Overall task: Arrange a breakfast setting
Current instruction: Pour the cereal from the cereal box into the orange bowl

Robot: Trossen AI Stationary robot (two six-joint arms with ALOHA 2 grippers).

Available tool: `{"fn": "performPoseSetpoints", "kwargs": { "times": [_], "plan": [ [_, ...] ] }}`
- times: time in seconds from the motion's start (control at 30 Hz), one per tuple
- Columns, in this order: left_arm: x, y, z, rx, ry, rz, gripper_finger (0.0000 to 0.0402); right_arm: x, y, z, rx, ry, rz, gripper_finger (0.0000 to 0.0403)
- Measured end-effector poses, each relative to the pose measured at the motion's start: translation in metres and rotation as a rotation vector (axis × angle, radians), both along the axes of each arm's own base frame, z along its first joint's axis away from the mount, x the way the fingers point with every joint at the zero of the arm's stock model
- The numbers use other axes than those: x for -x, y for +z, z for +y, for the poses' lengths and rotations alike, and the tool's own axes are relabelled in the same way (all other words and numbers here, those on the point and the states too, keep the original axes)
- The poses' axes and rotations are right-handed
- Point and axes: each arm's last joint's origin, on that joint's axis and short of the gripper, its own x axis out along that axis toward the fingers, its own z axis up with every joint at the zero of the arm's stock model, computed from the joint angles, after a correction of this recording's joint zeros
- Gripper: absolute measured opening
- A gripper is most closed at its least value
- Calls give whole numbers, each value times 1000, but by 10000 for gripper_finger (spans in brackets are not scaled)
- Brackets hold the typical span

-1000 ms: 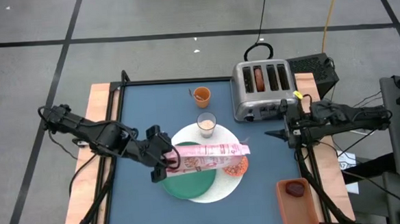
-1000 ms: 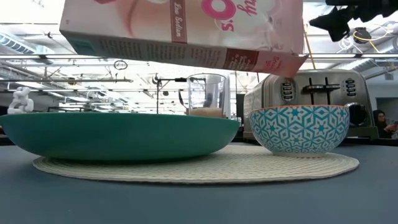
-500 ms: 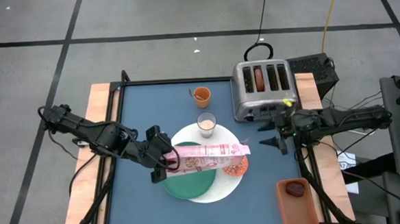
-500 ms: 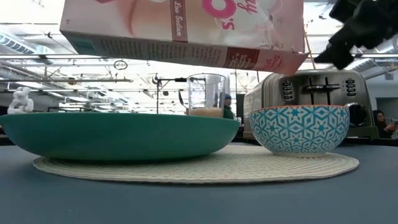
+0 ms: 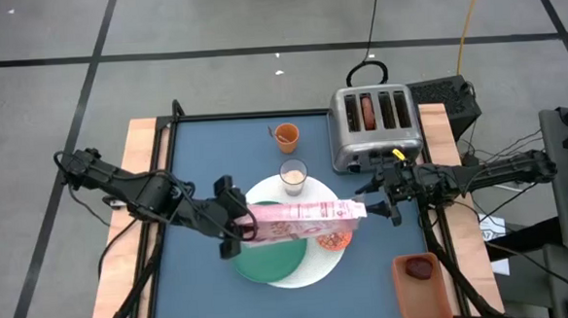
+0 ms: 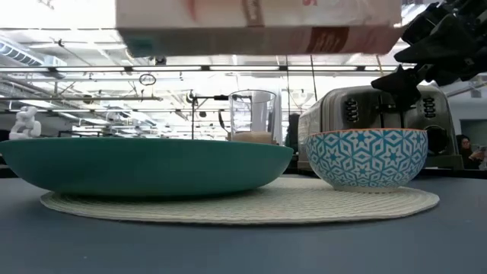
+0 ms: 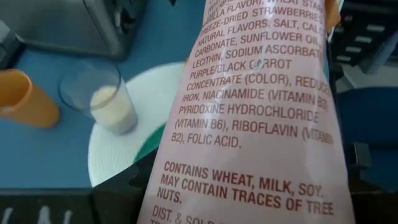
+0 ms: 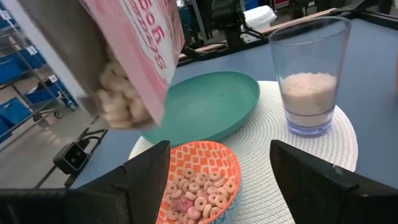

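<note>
My left gripper (image 5: 239, 225) is shut on the pink cereal box (image 5: 306, 213), which hangs level above the green plate (image 5: 268, 260) and the small orange bowl (image 5: 335, 239). The box's open end (image 8: 118, 93) shows cereal. The bowl (image 8: 199, 180) holds cereal rings and sits on the white disc (image 5: 309, 265) beside the plate. The milk glass (image 5: 293, 176) stands on the disc's far edge, with the orange cup (image 5: 286, 134) behind it. The brown bagel (image 5: 366, 111) sticks up from a toaster slot. My right gripper (image 5: 376, 201) is open, right of the bowl. The spoon is in the orange cup. My left gripper pinches the cereal box near its closed left end (image 7: 168, 199) between its two fingers, one on each broad face. The narrow ingredients side faces up. The fingers come from the table's left, slanting down, along the box. The box is lifted clear and lies about level.
A metal toaster (image 5: 373, 125) stands at the far right of the blue table top (image 5: 196, 154). An orange tray (image 5: 422, 286) with the dark-red fruit (image 5: 419, 267) sits at the near right corner. The table's left part is bare.
My right gripper has come down and toward the table's left, nearing the bowl and the box's open end, and stays open. The cereal box has tipped up from a downward slant to about level, its open end rising while the held end stays put.
</note>
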Motion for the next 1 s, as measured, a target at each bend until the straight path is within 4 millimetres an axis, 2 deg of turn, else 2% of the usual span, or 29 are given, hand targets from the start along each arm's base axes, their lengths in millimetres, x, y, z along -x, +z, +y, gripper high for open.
{"fn": "performPoseSetpoints", "kwargs": {
  "times": [0.53,1.0],
  "plan": [
    [-11,15,-3,-79,-23,-195,219,-2,-1,0,53,11,-4,270],
    [-23,41,-4,-215,-44,-464,219,-19,25,2,207,15,-327,270]
  ]
}}
